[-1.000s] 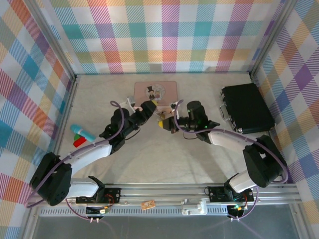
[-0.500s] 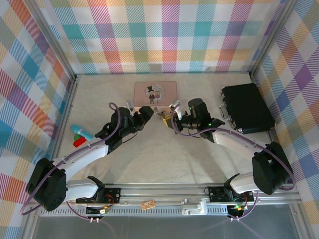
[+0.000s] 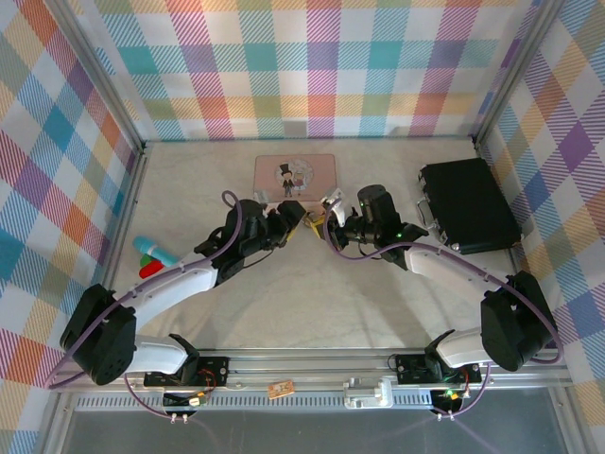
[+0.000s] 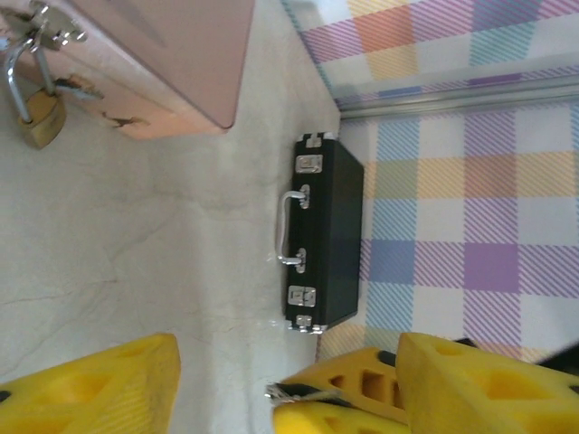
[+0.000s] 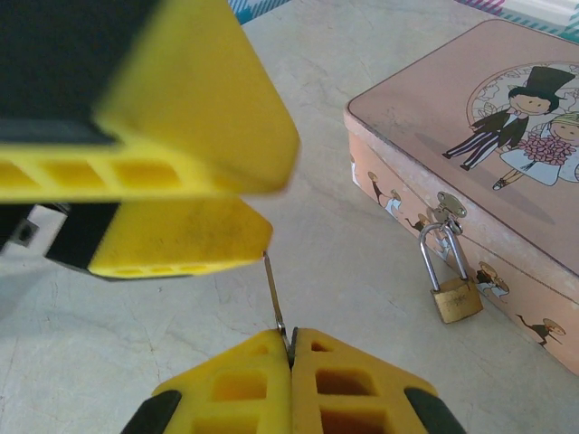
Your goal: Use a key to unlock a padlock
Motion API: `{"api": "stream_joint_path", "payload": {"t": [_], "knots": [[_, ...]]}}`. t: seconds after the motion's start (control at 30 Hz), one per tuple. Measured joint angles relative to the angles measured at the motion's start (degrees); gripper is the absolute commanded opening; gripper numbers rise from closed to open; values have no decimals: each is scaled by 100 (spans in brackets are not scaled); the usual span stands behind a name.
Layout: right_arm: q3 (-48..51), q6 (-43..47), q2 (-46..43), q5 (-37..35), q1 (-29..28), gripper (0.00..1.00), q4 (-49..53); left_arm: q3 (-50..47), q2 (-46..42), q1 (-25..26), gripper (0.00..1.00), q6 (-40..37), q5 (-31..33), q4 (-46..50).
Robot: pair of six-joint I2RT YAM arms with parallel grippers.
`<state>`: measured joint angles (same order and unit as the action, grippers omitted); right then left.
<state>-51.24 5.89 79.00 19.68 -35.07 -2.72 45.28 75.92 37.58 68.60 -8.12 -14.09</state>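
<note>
Containers first: we see a pink tin (image 5: 425,117) lying flat near the back of the table (image 3: 312,293), its lid down, so what it holds is hidden from us. The lid carries a drawing of a man in a top hat beside a bride with a pink bouquet, and small figures run along the front wall. Any lettering is too small for us to read. The padlock (image 5: 455,300) hangs by its thin shackle from the hasp on the tin's front wall, brass body downward, shackle pushed home. To the right, well apart from the tin, lies a black case (image 4: 330,235), shut, with two silver latches and a silver handle on its edge.

We find the right gripper (image 5: 289,348) pressed fully together, pinching the key (image 5: 274,294) by one end, its thin blade pointing up and away from the fingers. The key is near the padlock but apart from it. The left gripper (image 3: 293,214) stands wide apart with nothing in its grasp, its yellow fingers on either side of the right gripper's tips. The key's free end reaches the edge of one left finger; we cannot tell if they touch.
</note>
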Motion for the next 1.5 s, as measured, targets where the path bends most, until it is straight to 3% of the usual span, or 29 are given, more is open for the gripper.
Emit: {"api": "stream_joint_path", "payload": {"t": [0.4, 0.9, 1.2, 1.4, 1.5], "knots": [[-267, 199, 120, -160, -175, 0, 83, 284, 459, 28, 35, 127, -127, -214], [-514, 789, 321, -1095, -595, 0, 490, 343, 505, 28, 27, 66, 109, -37], [-514, 1010, 354, -1421, -704, 0, 551, 343, 603, 28, 0, 79, 280, 87], [-516, 1005, 356, -1469, -734, 0, 557, 343, 610, 28, 0, 57, 313, 96], [-560, 931, 354, -1449, -732, 15, 623, 348, 610, 28, 0, -63, 319, 87]]}}
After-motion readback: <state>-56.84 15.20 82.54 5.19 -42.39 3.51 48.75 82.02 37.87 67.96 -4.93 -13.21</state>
